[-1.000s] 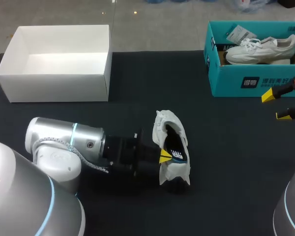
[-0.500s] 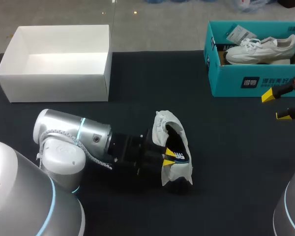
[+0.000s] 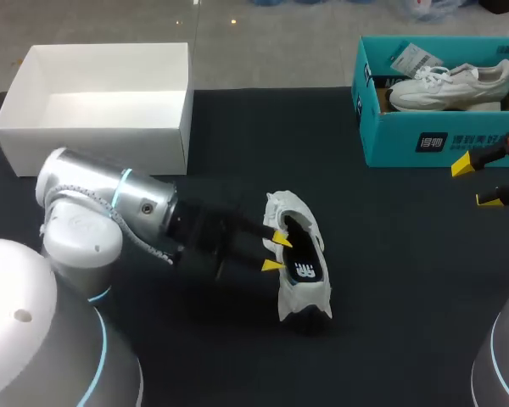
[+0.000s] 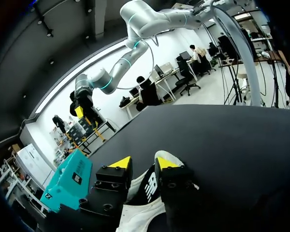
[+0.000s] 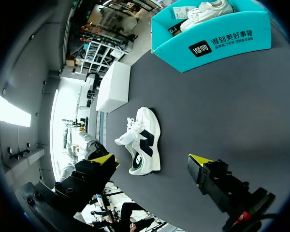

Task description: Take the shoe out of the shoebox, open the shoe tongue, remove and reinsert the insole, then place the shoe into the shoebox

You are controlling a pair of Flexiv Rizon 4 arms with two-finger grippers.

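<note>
Nearest, my left arm's dark wrist is smeared and hard to make out. Its left gripper [image 3: 276, 252] shows two yellow tips moderately apart, holding nothing. They sit at the 9 o'clock side of the white low-top sneaker with a black side mark [image 3: 304, 295], over its mouth. That sneaker lies on the dark cloth-covered table [image 3: 390, 280] just toward 6 o'clock of the middle. Its upper is spread open, baring the black insole with a white logo [image 3: 304, 254]. In the left wrist view the insole shows between the fingers, and the sneaker's near end is lost under the gripper body. At 3 o'clock the right gripper [image 3: 479, 181] hangs wide open and empty, its arm cut off by the edge. Farther off are two boxes: an open white cardboard box [image 3: 93, 148] at 10 o'clock and an open teal cardboard shoebox [image 3: 390, 140] at 2 o'clock. The shoebox holds a second white lace-up sneaker [image 3: 450, 85], its sole hidden behind the front wall. In all, that makes two sneakers.
</note>
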